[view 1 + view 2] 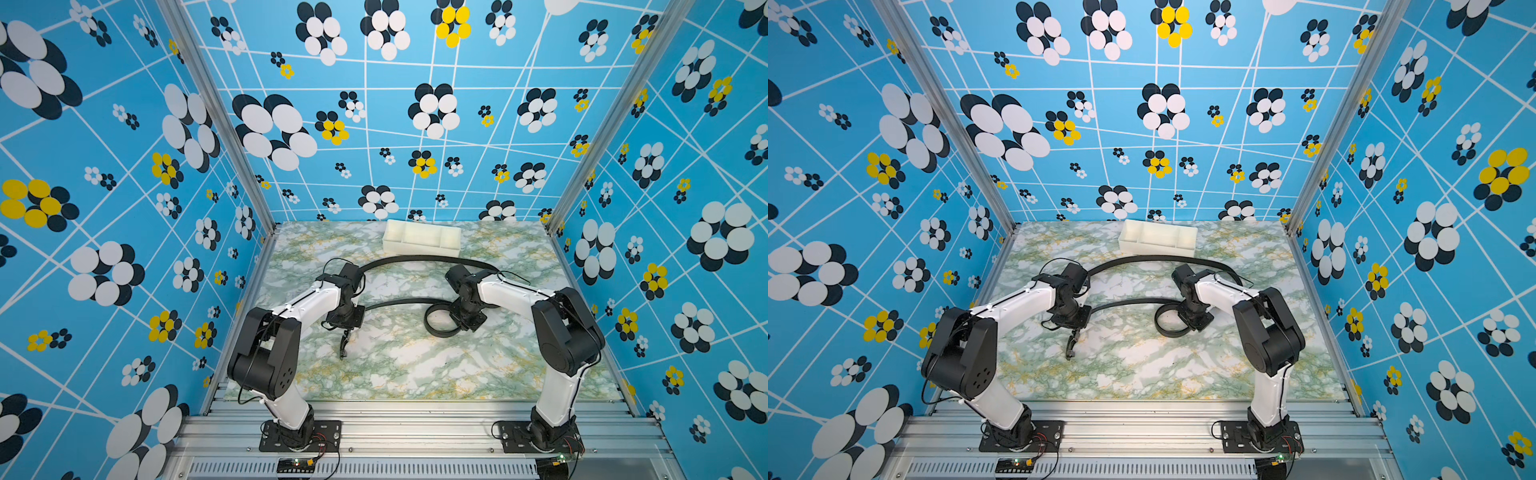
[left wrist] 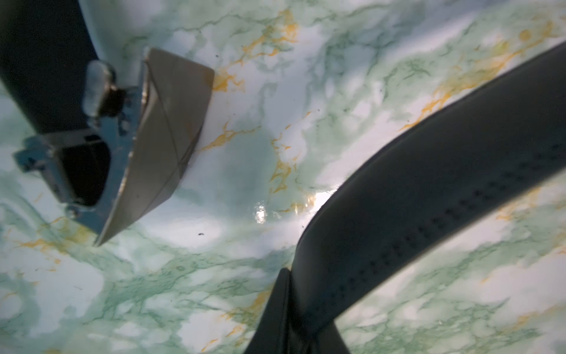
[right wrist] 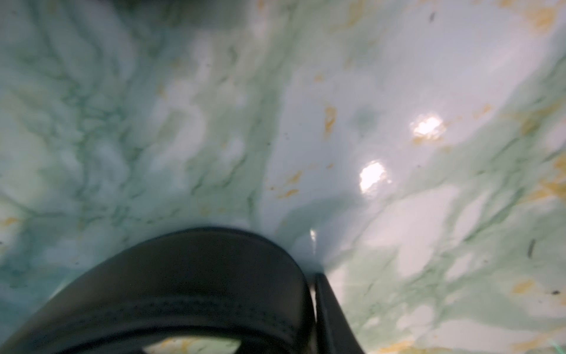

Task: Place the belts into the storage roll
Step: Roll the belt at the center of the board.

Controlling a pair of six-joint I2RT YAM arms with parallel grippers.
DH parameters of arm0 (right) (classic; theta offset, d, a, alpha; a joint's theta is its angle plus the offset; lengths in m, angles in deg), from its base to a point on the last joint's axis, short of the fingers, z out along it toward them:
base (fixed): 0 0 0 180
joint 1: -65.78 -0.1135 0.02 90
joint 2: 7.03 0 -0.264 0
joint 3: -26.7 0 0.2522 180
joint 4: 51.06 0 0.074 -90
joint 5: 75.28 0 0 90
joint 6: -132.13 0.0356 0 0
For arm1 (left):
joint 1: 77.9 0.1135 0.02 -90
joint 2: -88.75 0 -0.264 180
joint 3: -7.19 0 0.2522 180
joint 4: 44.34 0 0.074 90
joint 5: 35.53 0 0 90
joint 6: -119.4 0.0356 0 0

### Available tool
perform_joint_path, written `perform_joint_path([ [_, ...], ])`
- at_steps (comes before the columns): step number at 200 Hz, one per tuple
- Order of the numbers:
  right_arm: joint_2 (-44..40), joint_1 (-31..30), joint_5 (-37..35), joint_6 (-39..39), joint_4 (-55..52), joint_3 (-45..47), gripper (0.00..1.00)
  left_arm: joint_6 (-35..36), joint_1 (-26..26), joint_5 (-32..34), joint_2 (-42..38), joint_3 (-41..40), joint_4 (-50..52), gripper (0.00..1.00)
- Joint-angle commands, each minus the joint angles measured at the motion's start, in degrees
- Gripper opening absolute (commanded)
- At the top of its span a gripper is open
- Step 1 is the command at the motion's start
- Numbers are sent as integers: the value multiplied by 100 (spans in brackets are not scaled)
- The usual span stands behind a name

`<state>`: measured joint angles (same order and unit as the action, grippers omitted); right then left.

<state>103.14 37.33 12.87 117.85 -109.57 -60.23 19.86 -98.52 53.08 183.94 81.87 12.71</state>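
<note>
One black belt (image 1: 399,302) runs from my left gripper (image 1: 348,328) across the marble table to a loop (image 1: 440,322) at my right gripper (image 1: 459,322). Its metal buckle (image 1: 343,345) lies just past the left gripper. In the left wrist view, my left gripper (image 2: 301,312) is shut on the strap (image 2: 428,171), with the buckle (image 2: 147,147) beyond it. In the right wrist view, the loop (image 3: 190,275) sits at my right gripper (image 3: 280,294). One finger (image 3: 329,315) shows a sliver of gap and the other is hidden. The same belt (image 1: 428,259) arcs in front of the off-white storage roll (image 1: 422,245).
The storage roll (image 1: 1158,248) stands near the back wall, its compartments holding nothing. Patterned blue walls with metal posts close in the table (image 1: 415,365) on three sides. Both arm bases are bolted to the metal rail at the front edge.
</note>
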Motion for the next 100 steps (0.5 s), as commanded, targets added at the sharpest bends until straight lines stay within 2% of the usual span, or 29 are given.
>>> perform_joint_path([
  [1,584,-76,-151,635,-25,-316,19,-436,-308,181,-178,-191,115,13],
  [46,1279,-186,-17,646,-271,-1329,18,-868,-896,232,-206,-413,83,13],
  [77,1402,-149,-57,128,-589,-1629,21,-958,-864,327,-436,-590,143,13],
  [100,1367,10,-197,-421,-842,-1381,23,-895,-625,358,-597,-664,236,13],
])
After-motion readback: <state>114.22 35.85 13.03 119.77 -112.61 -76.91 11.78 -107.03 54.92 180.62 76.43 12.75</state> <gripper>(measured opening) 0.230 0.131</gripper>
